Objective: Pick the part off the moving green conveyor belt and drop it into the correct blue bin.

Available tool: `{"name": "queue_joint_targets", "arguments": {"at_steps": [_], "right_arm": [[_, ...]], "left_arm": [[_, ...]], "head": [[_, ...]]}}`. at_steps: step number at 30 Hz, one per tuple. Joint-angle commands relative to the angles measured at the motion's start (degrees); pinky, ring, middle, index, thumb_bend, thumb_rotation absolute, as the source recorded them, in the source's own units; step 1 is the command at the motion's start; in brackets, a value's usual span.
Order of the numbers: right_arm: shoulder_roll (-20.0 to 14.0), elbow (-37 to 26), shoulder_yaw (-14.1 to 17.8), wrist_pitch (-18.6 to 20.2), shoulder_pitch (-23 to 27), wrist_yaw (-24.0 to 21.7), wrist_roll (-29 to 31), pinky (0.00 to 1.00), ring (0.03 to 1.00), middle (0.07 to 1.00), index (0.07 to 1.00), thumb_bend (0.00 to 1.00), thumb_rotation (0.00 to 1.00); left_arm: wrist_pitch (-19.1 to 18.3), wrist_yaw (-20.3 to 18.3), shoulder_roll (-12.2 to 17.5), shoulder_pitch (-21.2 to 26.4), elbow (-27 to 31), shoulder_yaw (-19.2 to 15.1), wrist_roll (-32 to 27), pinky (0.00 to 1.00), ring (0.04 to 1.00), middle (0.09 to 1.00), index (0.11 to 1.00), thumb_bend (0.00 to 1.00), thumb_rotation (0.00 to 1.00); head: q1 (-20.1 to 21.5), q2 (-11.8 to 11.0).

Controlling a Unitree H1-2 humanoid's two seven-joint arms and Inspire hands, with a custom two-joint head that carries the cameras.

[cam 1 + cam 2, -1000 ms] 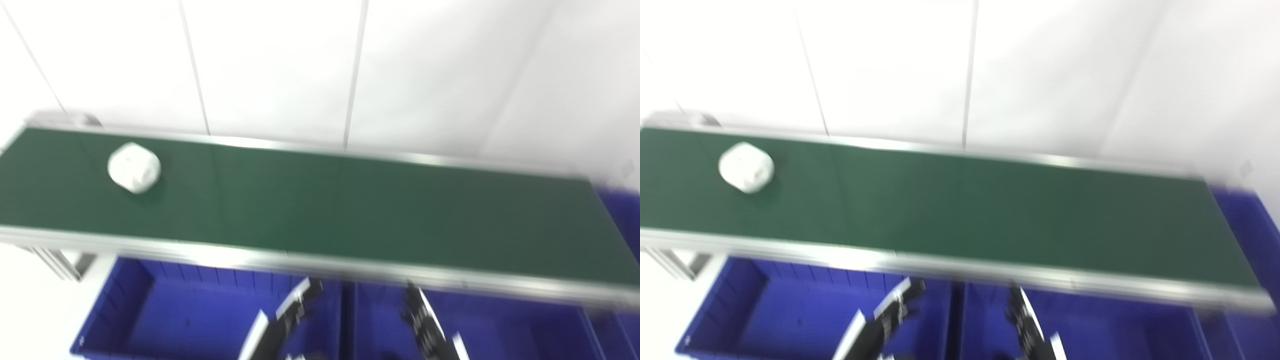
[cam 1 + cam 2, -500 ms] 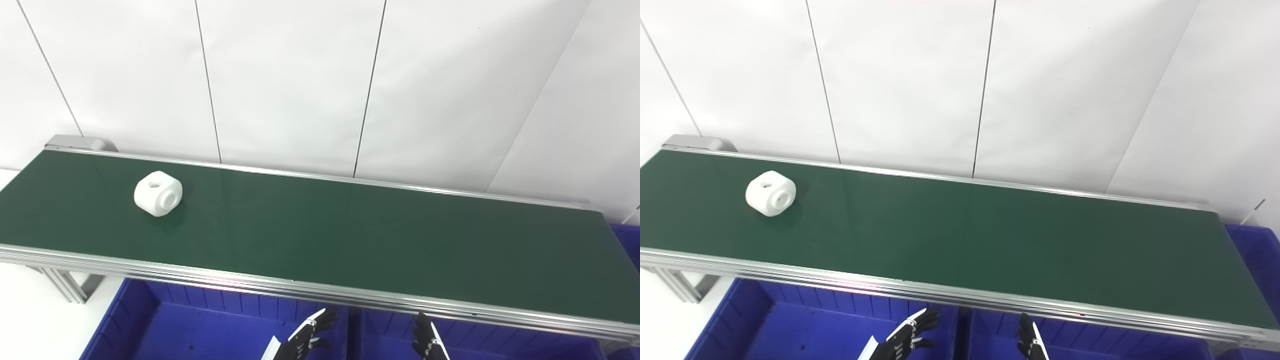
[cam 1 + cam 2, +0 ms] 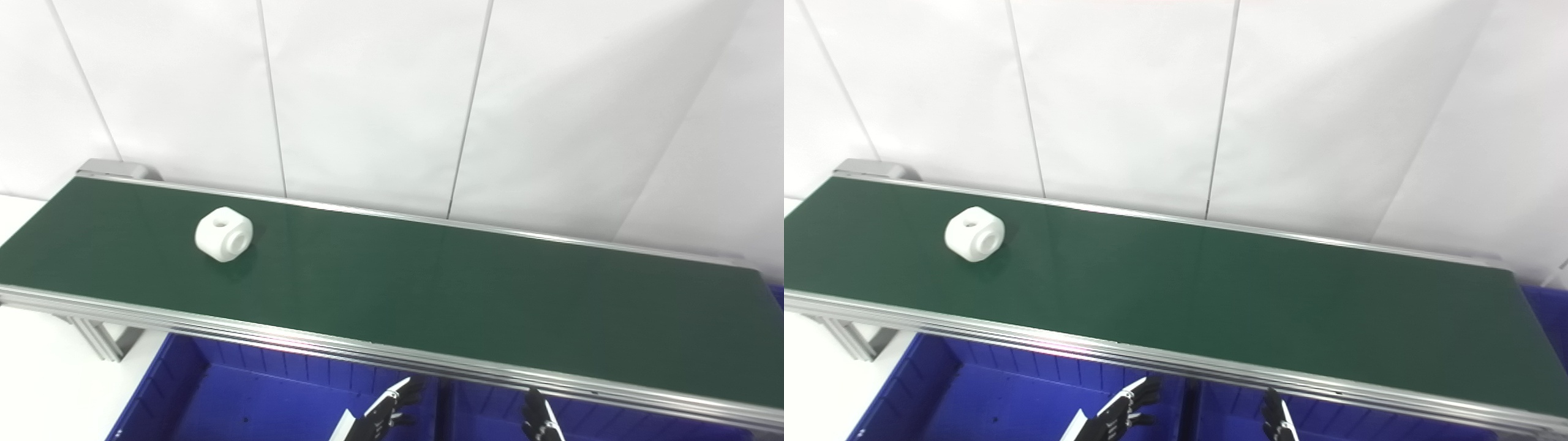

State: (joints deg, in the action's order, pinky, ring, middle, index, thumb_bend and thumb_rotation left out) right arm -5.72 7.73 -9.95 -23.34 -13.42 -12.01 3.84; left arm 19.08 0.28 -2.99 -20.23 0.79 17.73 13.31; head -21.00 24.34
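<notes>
A white blocky part [image 3: 224,233] with round holes in its top and front sits on the left part of the green conveyor belt [image 3: 429,288]; it also shows in the right eye view [image 3: 974,233]. My left hand [image 3: 384,416] is low at the bottom edge, over a blue bin, fingers spread and empty. My right hand [image 3: 539,421] is at the bottom edge too, fingers straight and apart, holding nothing. Both hands are below the belt's near rail and far to the right of the part.
A blue bin [image 3: 202,404] lies under the belt's near rail at the left, a second blue bin [image 3: 478,419] right of it, and another blue bin [image 3: 1546,306] at the belt's right end. A white panelled wall stands behind the belt.
The camera has tilted up and steadied, so the hands sit lower in the picture. The white part has moved to the right along the belt.
</notes>
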Motion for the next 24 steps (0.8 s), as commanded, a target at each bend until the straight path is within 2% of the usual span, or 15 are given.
{"name": "queue_joint_targets", "arguments": {"at_steps": [1,7,18,22,24], "right_arm": [[-0.35,-0.85,0.34,-3.07,0.91,-1.02,0.76,1.0,1.0,1.0,1.0,1.0,1.0],[-0.43,-0.54,0.44,-2.84,1.08,-1.58,1.24,1.0,1.0,1.0,1.0,1.0,1.0],[-0.04,-1.19,0.37,-2.24,1.21,-1.36,0.97,1.0,1.0,1.0,1.0,1.0,1.0],[0.1,-1.13,0.24,-2.45,1.5,-1.27,0.52,1.0,1.0,1.0,1.0,1.0,1.0],[0.14,-1.0,0.17,-2.51,1.7,-1.44,0.73,1.0,1.0,1.0,1.0,1.0,1.0]], "left_arm": [[1.11,0.67,-1.62,0.85,1.09,0.79,1.11,0.75,0.869,0.899,0.867,0.93,0.73],[0.86,0.37,-1.57,0.78,1.3,0.8,0.98,0.75,0.871,0.904,0.868,0.93,0.71],[0.38,-0.25,-1.36,0.65,2.67,1.31,0.57,0.76,0.874,0.905,0.871,0.92,0.67],[1.05,-0.59,-1.34,-0.6,5.35,2.26,0.23,0.76,0.875,0.897,0.872,0.93,0.67],[1.62,-0.51,-1.54,-1.57,8.65,2.56,-0.44,0.77,0.879,0.895,0.869,0.93,0.65]], "head": [[-0.04,0.17],[-0.22,0.28],[-0.3,1.95],[-0.91,2.18],[-1.73,2.42]]}}
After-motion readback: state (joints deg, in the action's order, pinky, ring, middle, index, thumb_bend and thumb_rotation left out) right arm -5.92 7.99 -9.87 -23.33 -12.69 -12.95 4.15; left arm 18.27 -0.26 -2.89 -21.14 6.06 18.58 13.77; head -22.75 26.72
